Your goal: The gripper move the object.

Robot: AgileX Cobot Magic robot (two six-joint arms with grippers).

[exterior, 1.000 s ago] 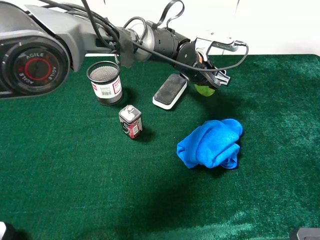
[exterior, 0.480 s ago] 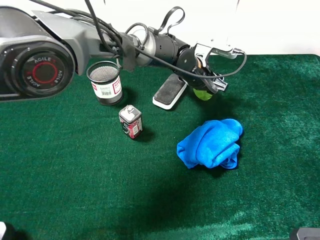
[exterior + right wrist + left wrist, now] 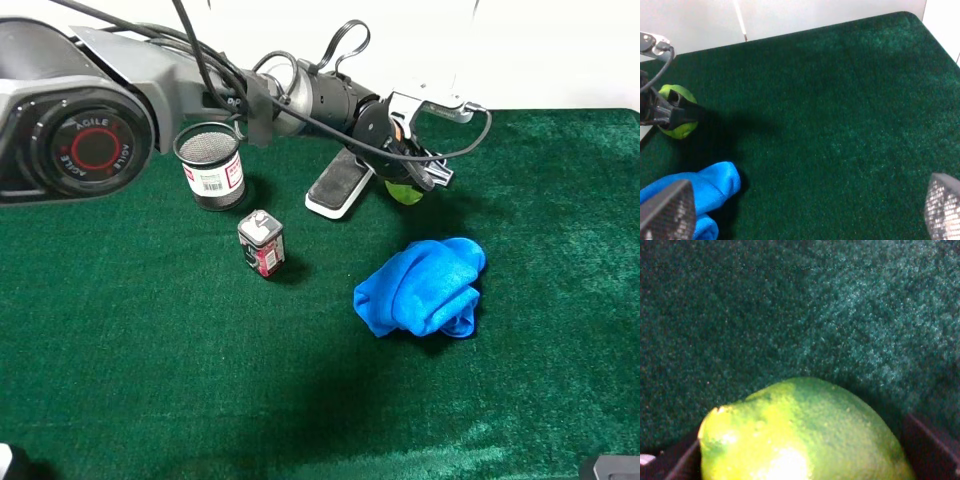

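The left gripper (image 3: 413, 175) reaches across toward the far edge of the green felt table (image 3: 150, 380), a little past its middle, and it is pinching the lime (image 3: 406, 191). The wrist view shows the fruit in its lower part, with a dark finger on each of its 2 sides. From where I stand I cannot tell whether the lime rests on the felt or hangs just clear of it. It sits just beside the far end of the eraser block (image 3: 340, 183), with the blue cloth (image 3: 420, 287) nearer the front edge and apart from it.

I reckon the lime is light and firm, with only a slight give. The skin is glossy and pebbled and the body is rounded, so it could squirt out of a grip placed off-centre. The safest hold looks to be across the widest part of the belly, with the nub end left free. A moderate squeeze should do, since too hard a one would bruise it.

The right gripper (image 3: 805, 207) hovers over the table's right side with its fingers spread wide, holding nothing.
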